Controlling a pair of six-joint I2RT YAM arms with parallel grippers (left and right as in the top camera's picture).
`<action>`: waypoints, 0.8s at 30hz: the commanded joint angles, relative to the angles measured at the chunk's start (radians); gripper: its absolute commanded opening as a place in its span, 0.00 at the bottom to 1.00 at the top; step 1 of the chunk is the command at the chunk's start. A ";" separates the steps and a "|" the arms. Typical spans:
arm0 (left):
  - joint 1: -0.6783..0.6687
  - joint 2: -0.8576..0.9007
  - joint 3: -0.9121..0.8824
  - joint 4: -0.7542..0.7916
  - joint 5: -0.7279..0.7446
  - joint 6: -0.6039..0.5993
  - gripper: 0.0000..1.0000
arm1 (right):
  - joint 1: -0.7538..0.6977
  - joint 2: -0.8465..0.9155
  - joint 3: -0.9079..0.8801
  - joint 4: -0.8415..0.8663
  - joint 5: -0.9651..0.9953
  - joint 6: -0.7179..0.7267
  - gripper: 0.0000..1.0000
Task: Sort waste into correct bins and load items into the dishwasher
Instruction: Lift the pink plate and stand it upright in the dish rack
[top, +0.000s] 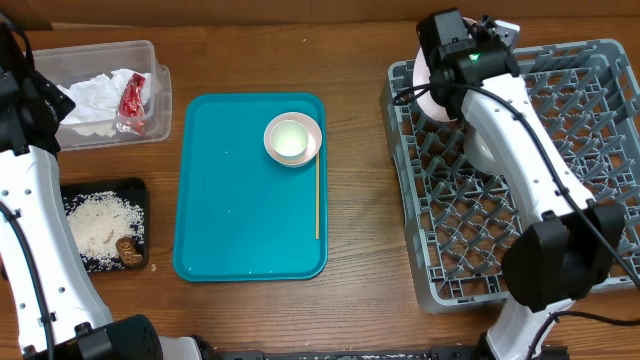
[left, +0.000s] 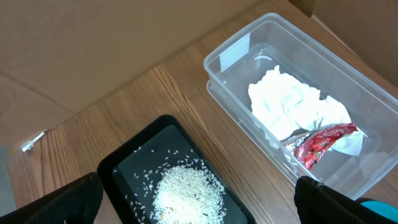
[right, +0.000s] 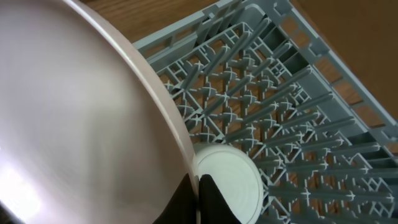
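Note:
My right gripper (right: 198, 186) is shut on the rim of the pale pink plate (right: 74, 124) and holds it tilted over the far left corner of the grey dish rack (right: 298, 93). In the overhead view the plate (top: 428, 92) is under that gripper (top: 445, 70). A white bowl (right: 231, 182) lies upside down in the rack (top: 520, 200). A pink bowl (top: 313, 150) with what looks like the white cup (top: 290, 141) inside it sits on the teal tray, with the wooden stick (top: 318, 195) beside it. My left gripper (left: 199, 202) is open and empty above the black tray (left: 134, 163).
The clear tub (top: 155, 95) at the far left holds the white napkin (left: 292, 102) and the red wrapper (left: 320, 142). The black tray (top: 135, 190) holds rice crumbs (top: 100, 225) and a brown lump (top: 127, 249). The teal serving tray (top: 240, 230) lies in the middle.

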 joint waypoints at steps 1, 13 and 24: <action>0.004 0.005 -0.001 0.000 0.003 -0.010 1.00 | 0.000 0.007 -0.004 0.007 0.055 0.000 0.04; 0.004 0.005 -0.001 0.000 0.003 -0.010 1.00 | 0.029 0.008 -0.004 -0.012 -0.117 0.000 0.04; 0.004 0.005 -0.001 0.000 0.003 -0.010 1.00 | 0.041 -0.003 0.010 -0.059 -0.228 0.000 0.16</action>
